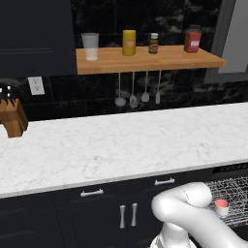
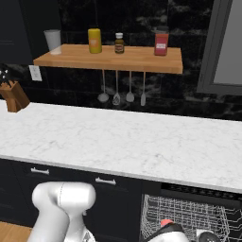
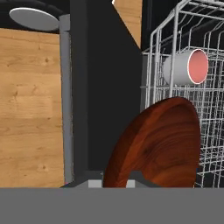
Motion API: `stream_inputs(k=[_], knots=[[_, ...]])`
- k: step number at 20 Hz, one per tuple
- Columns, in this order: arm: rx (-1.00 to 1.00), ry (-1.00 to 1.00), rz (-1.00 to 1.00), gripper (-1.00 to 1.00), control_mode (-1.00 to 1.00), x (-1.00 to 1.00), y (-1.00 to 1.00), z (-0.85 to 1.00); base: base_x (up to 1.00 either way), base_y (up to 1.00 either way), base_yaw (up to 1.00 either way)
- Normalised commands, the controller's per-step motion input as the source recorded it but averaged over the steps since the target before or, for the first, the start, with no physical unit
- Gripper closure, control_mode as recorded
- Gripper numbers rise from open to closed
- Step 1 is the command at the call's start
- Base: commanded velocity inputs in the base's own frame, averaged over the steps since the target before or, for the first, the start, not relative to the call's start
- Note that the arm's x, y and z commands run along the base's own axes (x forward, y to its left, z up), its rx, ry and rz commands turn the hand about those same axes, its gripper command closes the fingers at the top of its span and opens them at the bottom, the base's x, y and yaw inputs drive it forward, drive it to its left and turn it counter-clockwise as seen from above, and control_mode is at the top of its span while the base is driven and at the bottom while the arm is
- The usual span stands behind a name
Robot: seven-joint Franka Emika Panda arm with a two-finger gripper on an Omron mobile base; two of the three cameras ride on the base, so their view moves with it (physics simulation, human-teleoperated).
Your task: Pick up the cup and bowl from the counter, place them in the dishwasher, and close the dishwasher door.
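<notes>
Red-brown wood of the bowl is being clenched at its rim by the hand, edge-on beside the dishwasher's wire rack, seemingly for slotting in. The cup is already standing inside that rack; the bench is no longer carrying either.

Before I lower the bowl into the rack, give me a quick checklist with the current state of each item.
1. Bowl held by the end effector: ok, its rim sits between the fingertips in the hand view.
2. Cup already in the wire rack: ok, it stands upright in the hand view, pink mouth toward the camera.
3. Dishwasher open: ok, the rack is exposed below the counter.
4. Bowl clear of the cup: ok, a gap shows between them.
5. Free rack space under the bowl: cannot tell, the bowl hides it.
</notes>
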Motion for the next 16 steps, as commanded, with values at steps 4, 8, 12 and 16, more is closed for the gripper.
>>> stream_inputs(k=[4, 8, 12, 16], knots=[[0.0, 0.0, 0.19, 1.0, -1.0, 0.38, -0.11, -0.16, 0.0, 0.0, 0.0], [0.0, 0.0, 0.2, 1.0, -1.0, 0.27, -0.06, -0.27, 0.0, 0.0, 0.0], [0.0, 0.0, 0.17, 1.0, -1.0, 0.19, 0.0, -0.43, 0.0, 0.0, 0.0], [0.0, 0.0, 0.13, 1.0, -1.0, 0.36, -0.01, -0.36, 0.0, 0.0, 0.0]])
